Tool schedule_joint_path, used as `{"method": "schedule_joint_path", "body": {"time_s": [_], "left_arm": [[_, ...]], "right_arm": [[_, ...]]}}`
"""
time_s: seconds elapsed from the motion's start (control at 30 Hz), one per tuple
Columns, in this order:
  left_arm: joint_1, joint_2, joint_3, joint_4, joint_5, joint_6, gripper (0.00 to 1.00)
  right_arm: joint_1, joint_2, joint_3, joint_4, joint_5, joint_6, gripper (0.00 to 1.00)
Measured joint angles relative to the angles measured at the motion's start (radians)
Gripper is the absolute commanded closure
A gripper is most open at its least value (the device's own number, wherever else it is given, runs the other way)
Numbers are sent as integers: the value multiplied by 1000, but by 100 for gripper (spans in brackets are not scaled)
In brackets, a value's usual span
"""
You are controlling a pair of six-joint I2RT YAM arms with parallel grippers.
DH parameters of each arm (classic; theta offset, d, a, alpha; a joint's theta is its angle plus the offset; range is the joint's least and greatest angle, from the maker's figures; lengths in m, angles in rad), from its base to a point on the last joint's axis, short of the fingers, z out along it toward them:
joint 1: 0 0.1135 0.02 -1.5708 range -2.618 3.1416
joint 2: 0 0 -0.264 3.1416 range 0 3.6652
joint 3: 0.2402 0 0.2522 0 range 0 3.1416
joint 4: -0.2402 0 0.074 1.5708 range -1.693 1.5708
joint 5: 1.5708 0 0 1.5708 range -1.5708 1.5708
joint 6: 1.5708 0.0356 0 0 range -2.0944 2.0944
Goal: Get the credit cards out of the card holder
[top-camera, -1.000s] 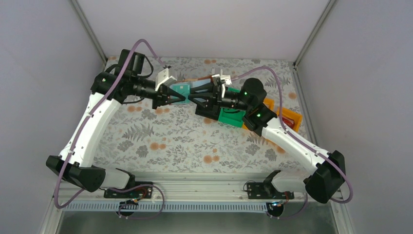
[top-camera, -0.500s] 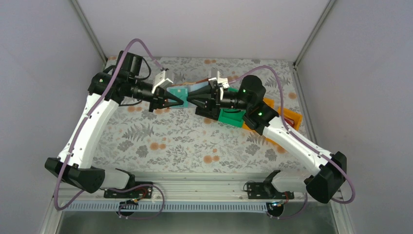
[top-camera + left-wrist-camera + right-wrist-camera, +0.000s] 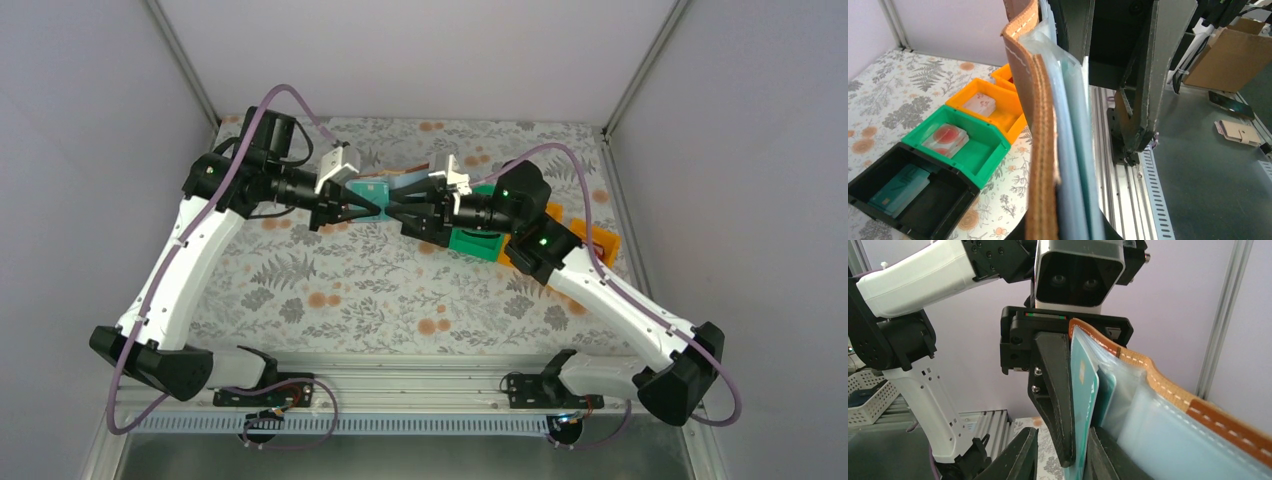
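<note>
The card holder (image 3: 1041, 150) hangs above the table on edge, brown outside with pale blue sleeves. My left gripper (image 3: 1060, 231) is shut on it from the left. In the top view the left gripper (image 3: 372, 208) and the right gripper (image 3: 392, 211) meet tip to tip at the card holder (image 3: 402, 177). In the right wrist view a teal credit card (image 3: 1084, 385) stands against the sleeves, pressed by a left finger (image 3: 1055, 385). My right gripper (image 3: 1063, 434) stands open, its fingers straddling that finger and the card's edge, with a gap on its left side.
Four bins stand in a row on the floral table: black (image 3: 943, 200) with a teal card (image 3: 898, 187), green (image 3: 978, 155) with a red-marked card (image 3: 945, 137), orange (image 3: 1003, 117) with a pale one, and a second orange bin. The metal rail (image 3: 1128, 200) runs along the near edge.
The right arm's elbow has swung out to the right and its gripper has turned a little. The left gripper still holds the card holder, shifted slightly.
</note>
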Motion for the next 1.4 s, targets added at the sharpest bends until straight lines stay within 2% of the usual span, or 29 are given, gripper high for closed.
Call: {"method": "schedule_joint_path", "body": {"time_s": [0.27, 0.33, 0.47, 0.67, 0.8, 0.9, 1.13, 1.3, 1.33, 1.4], "left_arm": [[-21, 1, 0, 6, 11, 18, 98], [-21, 1, 0, 8, 13, 24, 98], [-22, 1, 0, -1, 19, 28, 98], [-24, 1, 12, -41, 21, 40, 97], [-31, 2, 18, -48, 22, 51, 76], [-34, 3, 29, -55, 21, 69, 73], [-34, 3, 31, -73, 5, 104, 79], [-34, 3, 29, -80, 6, 127, 97], [-32, 3, 28, -80, 7, 130, 97], [-33, 3, 26, -79, 8, 135, 98]], "right_arm": [[21, -18, -1, 9, 19, -18, 67], [21, -18, -1, 13, 14, -13, 72], [21, -3, 8, 17, 9, 0, 94], [19, 5, 15, 11, 11, 10, 96], [17, -5, 11, 6, 11, 18, 96], [2, -8, 11, -26, -2, 16, 96], [-39, -17, 19, -143, -53, -25, 96], [-50, -23, 48, -221, -73, -58, 96], [-51, -23, 53, -232, -80, -63, 94], [-51, -23, 58, -245, -87, -69, 81]]}}
